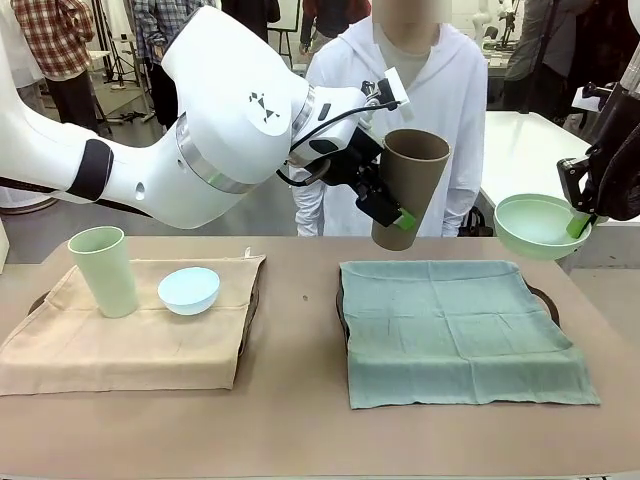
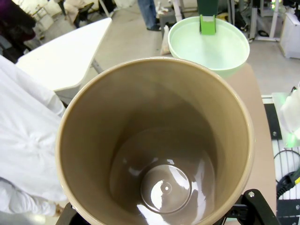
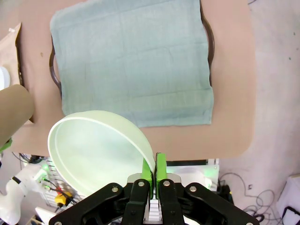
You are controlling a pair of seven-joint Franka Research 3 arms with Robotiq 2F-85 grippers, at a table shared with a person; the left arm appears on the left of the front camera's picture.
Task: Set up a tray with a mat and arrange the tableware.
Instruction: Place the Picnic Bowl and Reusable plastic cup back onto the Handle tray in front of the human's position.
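Observation:
My left gripper (image 1: 398,212) is shut on the brown cup (image 1: 410,185), holding it tilted in the air above the gap between the two trays. The left wrist view looks straight down into the brown cup (image 2: 154,150). At the right, my right gripper (image 1: 585,218) is shut on the rim of the mint green bowl (image 1: 538,225), also held in the air. Its green pads (image 3: 161,168) pinch the bowl's (image 3: 93,150) edge. A pale green cup (image 1: 103,270) and a light blue bowl (image 1: 189,290) stand on the beige mat (image 1: 120,350). The green mat (image 1: 455,330) on the right tray (image 1: 547,298) is bare.
A person in a white top (image 1: 440,90) stands at the far side of the table, behind the brown cup. A white table (image 1: 530,145) stands at the back right. The brown tabletop (image 1: 300,420) between and in front of the trays is free.

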